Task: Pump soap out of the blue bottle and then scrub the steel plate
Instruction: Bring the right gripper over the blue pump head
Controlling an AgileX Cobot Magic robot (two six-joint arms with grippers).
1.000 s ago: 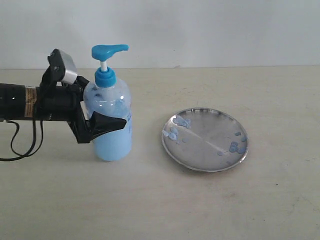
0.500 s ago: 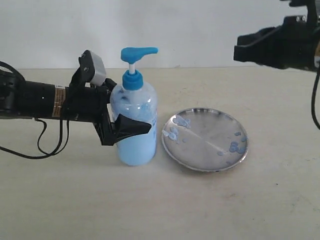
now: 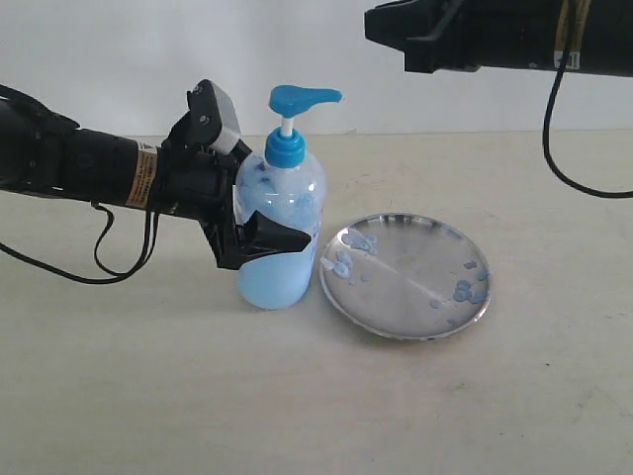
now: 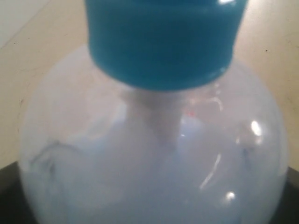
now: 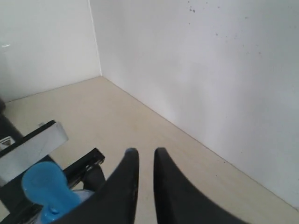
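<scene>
The blue bottle stands upright on the table just left of the steel plate, with light blue soap in its lower part. My left gripper is shut on the bottle's body; one black finger crosses its front. The left wrist view is filled by the bottle and its blue collar. Small soap blobs dot the plate. My right gripper hovers high above the plate and pump head, fingers nearly together, holding nothing. The pump head shows below it.
A white wall rises behind the beige table. The left arm and its cable reach in over the table's left part. The right arm spans the upper right.
My left gripper has carried the bottle rightward until it stands beside the plate. The right arm has come in from the upper right and reached left, above the plate.
</scene>
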